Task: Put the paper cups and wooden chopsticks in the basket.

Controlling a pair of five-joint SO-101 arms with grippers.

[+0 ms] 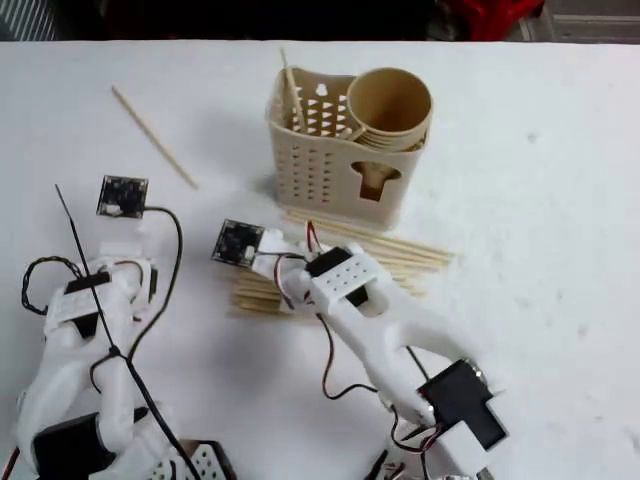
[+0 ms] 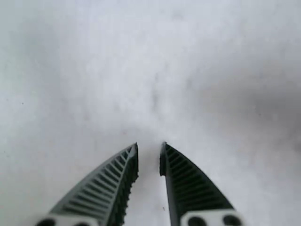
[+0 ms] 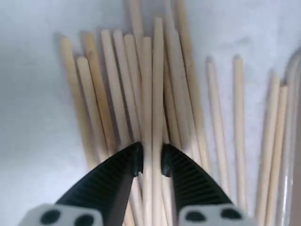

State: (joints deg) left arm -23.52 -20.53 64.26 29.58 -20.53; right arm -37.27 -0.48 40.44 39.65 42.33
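Lying in a loose sheaf on the table [image 2: 141, 70] just in front of the basket [image 1: 320, 180], the wooden chopsticks [image 3: 117, 94] look light, thin and stiff. Their smooth round sides will probably roll and slide against one another. A stick this slim offers little to bite on, so the sound place to take it is likely across its width, somewhere along the middle of its length, where it hangs level and does not swing down at one end. Taken near a tip, it may pivot or slip out. Its neighbours lie touching it and may be dragged along or scattered.

Two centre chopsticks run straight between the fingertips of the right gripper [image 3: 150, 160]. The jaws are drawn in to about the width of those two sticks together, each side pressed on them or very close to them, so I judge them pinched. They lie level with the rest of the pile.

One stick [image 1: 291, 85] already stands tilted in the basket's near compartment. The paper cups [image 1: 390, 100] sit nested in the other compartment. These cups are thin-walled and easily crushed, though they appear to need no further handling. A stray chopstick [image 1: 153, 136] lies alone, well apart from the basket, on the left arm's side.

The left gripper [image 2: 149, 157] hangs over bare table with its jaws parted only slightly. Nothing is between them and they touch nothing.
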